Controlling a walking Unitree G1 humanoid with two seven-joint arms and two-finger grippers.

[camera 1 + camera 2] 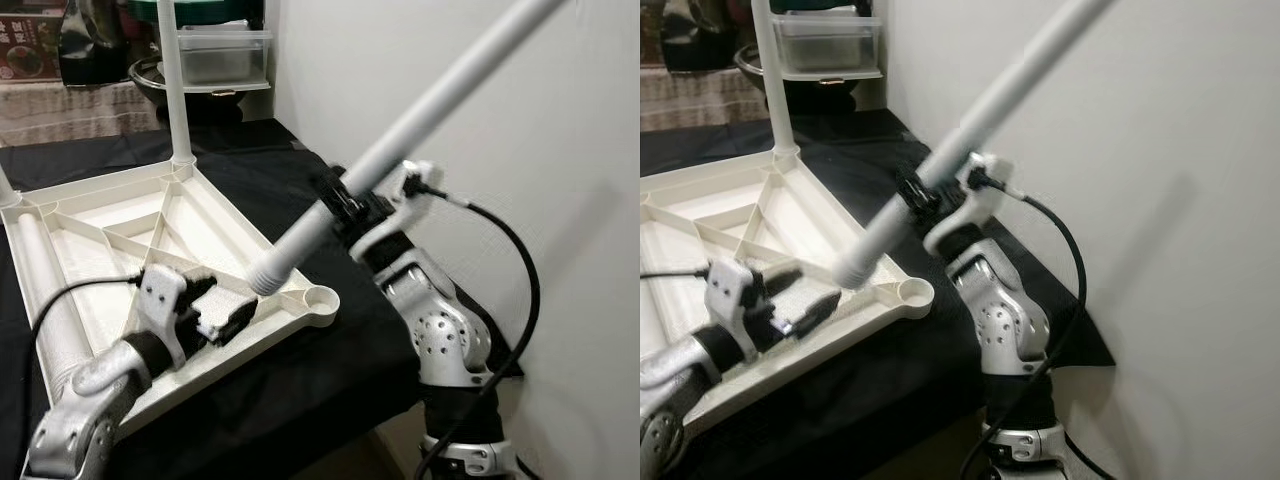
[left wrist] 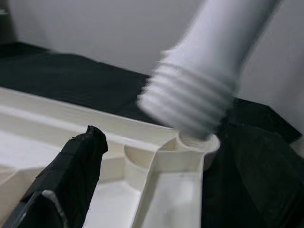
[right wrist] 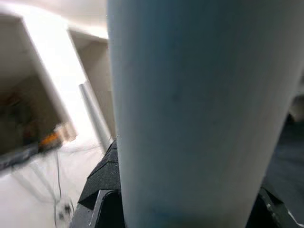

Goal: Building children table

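Observation:
The white table top lies upside down on a black cloth. One white leg stands upright in its far corner, and another leg lies along its left side. My right gripper is shut on a long white leg, held tilted. That leg's threaded end hovers just above and beside the empty near-right corner socket. My left gripper rests low over the table top's front rim near that socket, open, with both black fingers showing.
A pale wall runs close along the right. The black cloth ends at the table's right edge beside my right arm. Clear plastic boxes and clutter stand at the back.

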